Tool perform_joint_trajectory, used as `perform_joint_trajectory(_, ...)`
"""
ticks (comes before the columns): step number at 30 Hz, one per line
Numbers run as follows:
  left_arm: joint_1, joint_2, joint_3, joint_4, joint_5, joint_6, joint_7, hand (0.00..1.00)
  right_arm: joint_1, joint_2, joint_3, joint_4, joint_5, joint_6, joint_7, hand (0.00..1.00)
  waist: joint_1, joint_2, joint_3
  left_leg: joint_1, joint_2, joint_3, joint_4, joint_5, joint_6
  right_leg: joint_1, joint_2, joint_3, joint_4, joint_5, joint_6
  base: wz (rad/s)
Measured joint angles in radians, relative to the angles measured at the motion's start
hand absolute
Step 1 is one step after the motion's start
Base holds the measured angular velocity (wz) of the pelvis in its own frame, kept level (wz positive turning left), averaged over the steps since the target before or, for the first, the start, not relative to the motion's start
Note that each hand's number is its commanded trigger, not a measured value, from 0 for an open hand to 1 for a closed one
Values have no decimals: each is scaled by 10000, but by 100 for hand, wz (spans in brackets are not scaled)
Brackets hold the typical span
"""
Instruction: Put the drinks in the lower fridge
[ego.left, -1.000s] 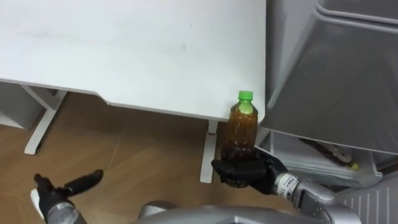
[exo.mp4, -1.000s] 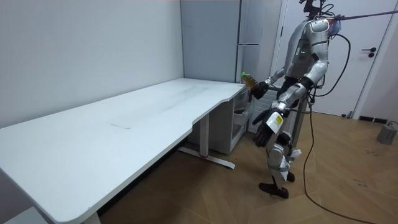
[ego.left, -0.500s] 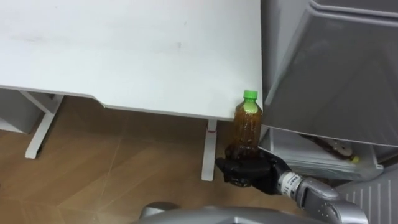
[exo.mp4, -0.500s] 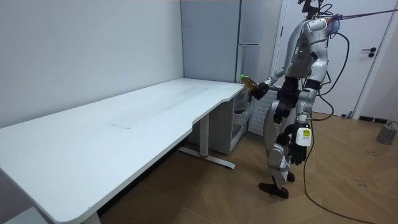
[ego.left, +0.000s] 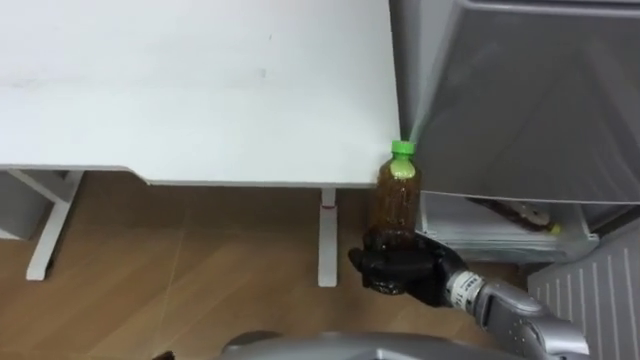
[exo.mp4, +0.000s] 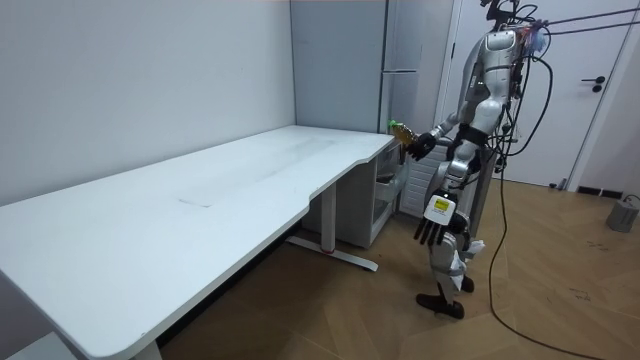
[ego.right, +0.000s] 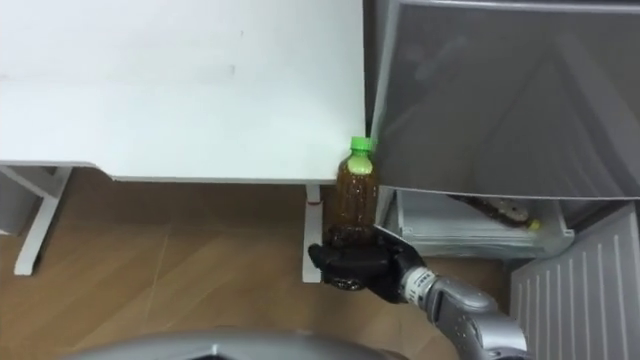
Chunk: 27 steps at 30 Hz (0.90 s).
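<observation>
Gripping the upright bottle low in curled right hand, lower fridge open just right of and below the bottle; left hand hangs relaxed.

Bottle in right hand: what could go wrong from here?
1. The right hand grips the bottle only round its base, so it may tip in the grasp.
2. The bottle is close to the table corner and the grey fridge front; a swing could clip either.
3. The lower compartment already holds items, which may block placement.
</observation>
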Motion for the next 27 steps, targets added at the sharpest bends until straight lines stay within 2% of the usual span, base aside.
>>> perform_joint_trajectory(2,22,73,-117,-85,168,-43,-5,0,30,33,7,88,-27,-3,-265,100,-126,-49,32,-18,2,19,-14,-3,4,-58,13,92,14,33,15,-7)
perform_joint_trajectory(6,218,44,-109,-61,1029,-216,22,0,57,112,-22,223,-56,-14,-1008,100,-269,-26,35,19,12,122,-35,-9,16,-78,11,146,19,70,25,-8)
perform_joint_trajectory(8,317,-39,-97,1,1525,-209,7,0,57,178,-158,222,-339,-32,-1431,100,-320,28,26,40,30,182,-44,-9,18,-95,17,202,24,102,16,-10)
perform_joint_trajectory(11,372,-251,40,117,1561,-141,-37,0,57,292,-467,220,-1121,-149,-2058,100,-353,128,15,10,64,305,-13,-10,23,-239,23,403,186,103,15,-12)
perform_joint_trajectory(16,566,-309,108,175,1795,22,-153,0,69,441,-805,457,-1638,-316,-3624,100,-529,204,40,-45,74,319,92,-17,37,-255,17,411,178,107,6,-1)
perform_joint_trajectory(22,643,-358,300,180,1853,126,-256,0,53,686,-1432,1109,-1279,-468,-5246,100,-535,248,-15,-22,42,345,59,-10,54,-283,-2,403,106,85,34,0)
perform_joint_trajectory(27,678,-380,379,169,1847,281,-257,0,30,750,-1659,1415,236,-614,-5999,100,-571,202,-85,14,21,331,-18,-3,58,-234,2,388,-3,84,36,2)
